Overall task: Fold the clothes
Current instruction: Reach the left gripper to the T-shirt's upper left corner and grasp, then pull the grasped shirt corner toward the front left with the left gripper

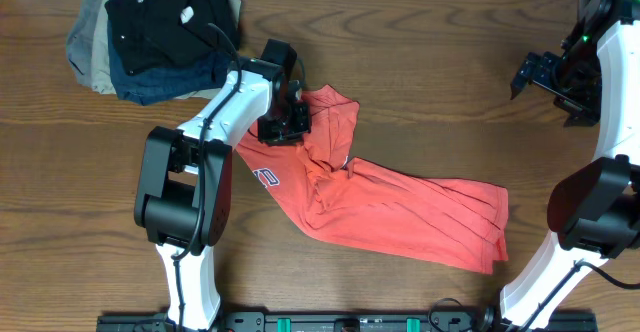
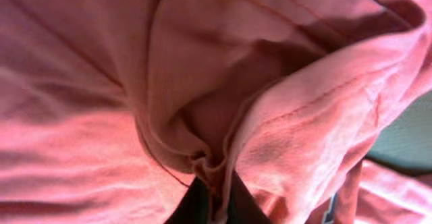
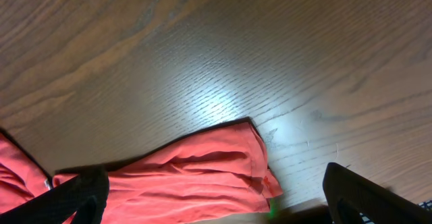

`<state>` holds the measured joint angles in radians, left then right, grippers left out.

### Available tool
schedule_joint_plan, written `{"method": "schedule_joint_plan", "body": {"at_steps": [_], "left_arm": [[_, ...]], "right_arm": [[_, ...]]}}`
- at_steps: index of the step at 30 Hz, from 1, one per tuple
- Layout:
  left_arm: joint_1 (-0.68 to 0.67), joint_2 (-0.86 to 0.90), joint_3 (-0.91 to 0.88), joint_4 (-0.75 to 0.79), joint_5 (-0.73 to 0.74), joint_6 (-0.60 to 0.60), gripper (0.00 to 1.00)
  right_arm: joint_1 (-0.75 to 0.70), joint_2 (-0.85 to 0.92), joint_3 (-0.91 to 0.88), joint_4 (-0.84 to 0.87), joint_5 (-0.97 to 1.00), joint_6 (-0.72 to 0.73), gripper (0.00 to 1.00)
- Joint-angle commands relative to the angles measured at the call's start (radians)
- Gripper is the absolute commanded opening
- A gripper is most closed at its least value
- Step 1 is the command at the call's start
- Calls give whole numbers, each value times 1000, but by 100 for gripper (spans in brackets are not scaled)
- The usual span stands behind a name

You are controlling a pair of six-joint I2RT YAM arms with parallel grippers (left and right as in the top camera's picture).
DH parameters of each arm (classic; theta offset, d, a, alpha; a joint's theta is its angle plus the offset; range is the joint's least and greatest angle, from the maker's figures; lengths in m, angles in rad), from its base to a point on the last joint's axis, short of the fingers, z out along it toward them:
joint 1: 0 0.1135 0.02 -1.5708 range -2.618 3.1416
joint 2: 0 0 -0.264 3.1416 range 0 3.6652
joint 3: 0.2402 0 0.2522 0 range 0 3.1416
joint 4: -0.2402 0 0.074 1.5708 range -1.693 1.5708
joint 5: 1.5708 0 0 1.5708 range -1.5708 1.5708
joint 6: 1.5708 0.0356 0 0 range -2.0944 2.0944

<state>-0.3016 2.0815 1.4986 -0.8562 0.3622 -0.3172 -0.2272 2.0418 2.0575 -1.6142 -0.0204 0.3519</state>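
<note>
The clothes [image 1: 400,207]: lying crumpled and unfolded on the table [image 1: 450,32], stretching from the middle toward the near right corner. The lettering [image 1: 268,177] is partly showing at the end nearer the left edge.
Step in hand: taking the first hold, judging by the bunched cloth. No fold is showing anywhere yet, so the task is only beginning.
Left gripper [image 1: 283,127]: sitting on the far left end of the clothes, near the middle of the table. Its jaws are clamped together on a gathered ridge of red fabric. The wrist view is filling with cloth, so the pinched part is probably a sleeve or shoulder seam, though I cannot tell for sure.
Right gripper [image 1: 545,75]: hanging over bare wood near the far right edge, well apart from the shirt. Its fingers [image 3: 358,193] are standing wide apart and holding nothing, with the shirt's hem showing below them.
Folded pile [image 1: 160,32]: resting at the far left corner, black, navy and tan garments, not touching the red shirt.
Next move: likely calling for lifting and drawing the pinched end outward to spread the shirt flat. The right arm is needing to come down toward the near right end for a second hold.
</note>
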Motion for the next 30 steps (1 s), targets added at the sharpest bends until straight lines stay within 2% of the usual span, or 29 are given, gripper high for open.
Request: {"method": "schedule_joint_plan", "body": {"at_steps": [1,14,30], "left_arm": [[10,4,-7,-12,-16,1,6],[15,-168,-6,-93,-16,6,6],[15,-597,-6,-411,-181,8,6]], "right_arm": [[-7,-14,3,0,-3,-8,99],[-7,-14,3,0,-3,-8,99],[-7,-14,3,0,-3,-8,99]]}}
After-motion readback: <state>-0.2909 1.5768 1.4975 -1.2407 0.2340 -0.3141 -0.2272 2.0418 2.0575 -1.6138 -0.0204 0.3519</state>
